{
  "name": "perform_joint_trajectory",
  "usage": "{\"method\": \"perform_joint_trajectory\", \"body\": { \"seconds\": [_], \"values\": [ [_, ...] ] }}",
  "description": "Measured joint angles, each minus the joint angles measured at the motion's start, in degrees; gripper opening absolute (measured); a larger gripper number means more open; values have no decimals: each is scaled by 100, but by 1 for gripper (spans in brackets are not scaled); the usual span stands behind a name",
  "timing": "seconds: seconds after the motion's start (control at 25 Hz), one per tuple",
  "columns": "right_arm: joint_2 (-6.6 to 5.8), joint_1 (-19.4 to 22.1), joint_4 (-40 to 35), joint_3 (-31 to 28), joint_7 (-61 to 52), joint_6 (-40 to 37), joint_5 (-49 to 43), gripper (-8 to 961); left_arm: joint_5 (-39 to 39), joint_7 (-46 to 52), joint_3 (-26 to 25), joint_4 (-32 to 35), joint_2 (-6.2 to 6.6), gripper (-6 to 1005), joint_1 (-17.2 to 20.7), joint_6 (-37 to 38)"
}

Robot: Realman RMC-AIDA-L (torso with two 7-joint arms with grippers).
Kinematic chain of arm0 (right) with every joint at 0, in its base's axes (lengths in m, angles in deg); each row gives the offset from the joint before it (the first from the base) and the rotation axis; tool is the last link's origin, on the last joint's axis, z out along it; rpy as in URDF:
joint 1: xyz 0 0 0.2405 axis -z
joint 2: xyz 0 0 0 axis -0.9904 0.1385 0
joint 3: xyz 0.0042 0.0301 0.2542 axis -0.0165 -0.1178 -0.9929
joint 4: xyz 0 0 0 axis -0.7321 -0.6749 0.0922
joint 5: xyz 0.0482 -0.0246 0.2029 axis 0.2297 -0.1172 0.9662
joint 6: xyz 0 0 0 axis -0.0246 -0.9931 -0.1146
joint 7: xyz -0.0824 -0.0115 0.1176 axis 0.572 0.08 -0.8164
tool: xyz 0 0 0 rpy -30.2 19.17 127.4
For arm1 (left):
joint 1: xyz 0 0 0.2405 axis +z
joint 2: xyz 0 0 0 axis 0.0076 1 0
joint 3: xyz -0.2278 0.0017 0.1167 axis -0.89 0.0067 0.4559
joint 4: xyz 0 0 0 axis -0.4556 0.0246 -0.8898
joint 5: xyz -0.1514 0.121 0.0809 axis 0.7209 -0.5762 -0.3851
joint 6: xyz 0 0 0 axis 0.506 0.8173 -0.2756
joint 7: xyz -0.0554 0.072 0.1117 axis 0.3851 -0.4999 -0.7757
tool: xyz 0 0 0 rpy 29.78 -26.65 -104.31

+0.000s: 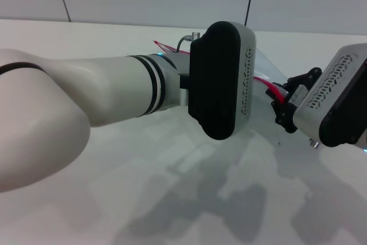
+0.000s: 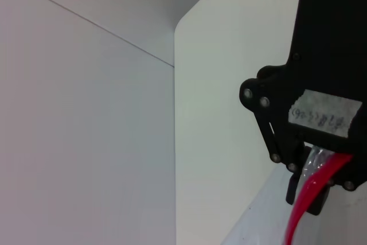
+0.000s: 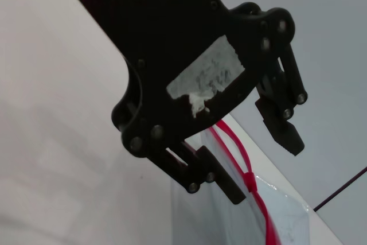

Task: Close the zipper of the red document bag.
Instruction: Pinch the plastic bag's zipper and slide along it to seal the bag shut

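The red document bag (image 3: 226,225) is held up above the white table (image 1: 172,164), mostly hidden in the head view behind the left arm's black wrist block (image 1: 221,78). Only 1 red-edged corner and a sliver of clear film show on either side of the block. It is a thin, glossy, translucent pouch, pale blue-grey, with soft creases that catch the light.

The zipper (image 3: 232,139) is a narrow bright red strip along 1 long edge of the bag, and its small red slider (image 3: 249,180) forms a knot-like bump on the strip.

The left gripper (image 3: 261,166) sits over that edge with its 2 black fingers spread apart. The red strip and slider pass through the gap between them, and no contact can be made out. In the head view the right gripper (image 1: 282,104) is on the right of the table, with the zipper (image 1: 269,86) running into its fingers.

The right gripper (image 2: 318,190) is pressed together on the zipper (image 2: 301,210), pinching the red strip along with a fold of clear film (image 2: 314,158). The strip curves away from the fingers.

Both grippers are matte black linkages with round pivot screws, and each carries a torn white tape label (image 3: 206,76) with faint handwriting.
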Motion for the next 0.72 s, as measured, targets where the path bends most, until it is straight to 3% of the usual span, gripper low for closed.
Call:
{"method": "perform_joint_trajectory", "body": {
  "seconds": [0.32,0.52,0.72],
  "values": [
    [0,0,-3,-3,1,0,0,51,0,4,14,-56,-2,489,-1,-77],
    [0,0,-3,-9,2,0,0,51,22,14,78,-106,-9,410,-4,-194],
    [0,0,-3,-15,2,0,0,51,234,-16,106,-281,-1,415,-80,-311]
  ]
}}
